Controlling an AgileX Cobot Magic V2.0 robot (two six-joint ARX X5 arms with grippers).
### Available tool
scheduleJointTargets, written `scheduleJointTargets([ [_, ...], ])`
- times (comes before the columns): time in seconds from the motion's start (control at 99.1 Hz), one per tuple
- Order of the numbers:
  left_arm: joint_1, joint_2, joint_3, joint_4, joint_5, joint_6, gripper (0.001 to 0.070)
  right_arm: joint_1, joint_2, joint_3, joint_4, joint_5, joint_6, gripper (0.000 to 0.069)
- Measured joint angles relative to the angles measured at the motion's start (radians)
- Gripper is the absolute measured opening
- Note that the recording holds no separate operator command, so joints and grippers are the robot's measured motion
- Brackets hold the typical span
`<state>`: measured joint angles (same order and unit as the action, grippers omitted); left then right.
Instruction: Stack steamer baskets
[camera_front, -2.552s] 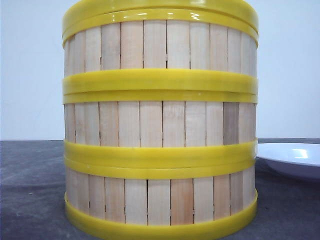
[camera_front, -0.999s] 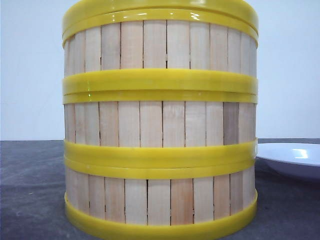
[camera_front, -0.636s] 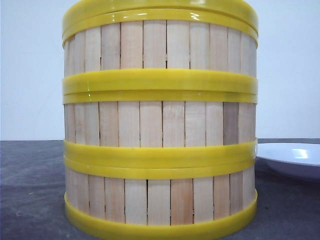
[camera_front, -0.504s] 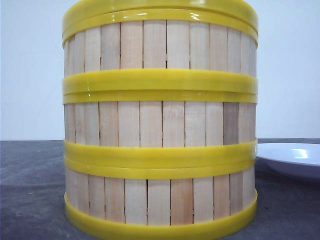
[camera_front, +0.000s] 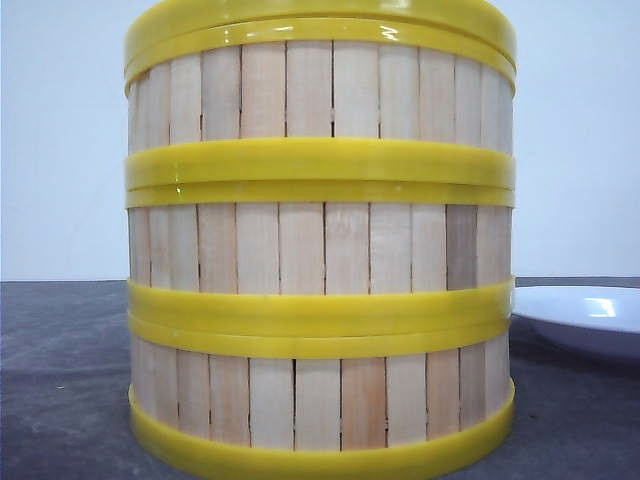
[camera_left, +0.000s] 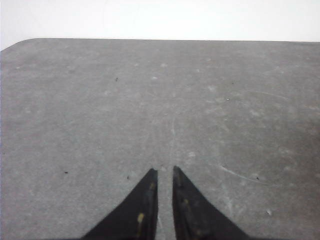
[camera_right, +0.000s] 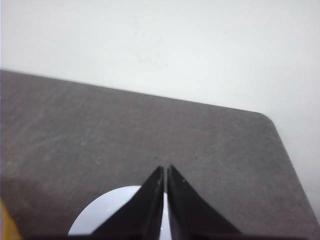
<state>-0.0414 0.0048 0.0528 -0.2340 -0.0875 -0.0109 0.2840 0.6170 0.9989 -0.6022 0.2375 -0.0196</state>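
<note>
Three steamer baskets stand stacked in one straight column close to the front camera: the bottom basket (camera_front: 320, 400), the middle basket (camera_front: 320, 248) and the top basket (camera_front: 320, 90). Each has pale wooden slats between thick yellow rims. A further yellow rim (camera_front: 320, 15) caps the column. Neither gripper appears in the front view. My left gripper (camera_left: 164, 170) hangs over bare grey table, its black fingers nearly together with nothing between them. My right gripper (camera_right: 165, 167) is shut and empty, above the edge of the white plate.
A white plate (camera_front: 580, 315) lies on the grey table just right of the stack, and also shows under the right gripper as the plate (camera_right: 115, 210). A yellow sliver (camera_right: 5, 220) shows at that view's edge. The table's far edge and rounded corners (camera_right: 265, 117) meet a white wall.
</note>
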Motion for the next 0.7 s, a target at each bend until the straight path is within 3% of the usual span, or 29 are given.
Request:
scheduleJointTargets([
  [0.242,0.000,0.000,0.000,0.000,0.000,0.000,0.0026,-0.170,-0.093,-0.221,0.204,-0.154,-0.007,0.0006],
  [0.414,0.000,0.000,0.000,0.000,0.000,0.000,0.0026,-0.184,-0.195,-0.432,0.338,-0.159,-0.007,0.0006],
  [0.696,0.000,0.000,0.000,0.000,0.000,0.000,0.0026,-0.199,-0.393,-0.706,0.412,-0.159,0.025,0.0006],
])
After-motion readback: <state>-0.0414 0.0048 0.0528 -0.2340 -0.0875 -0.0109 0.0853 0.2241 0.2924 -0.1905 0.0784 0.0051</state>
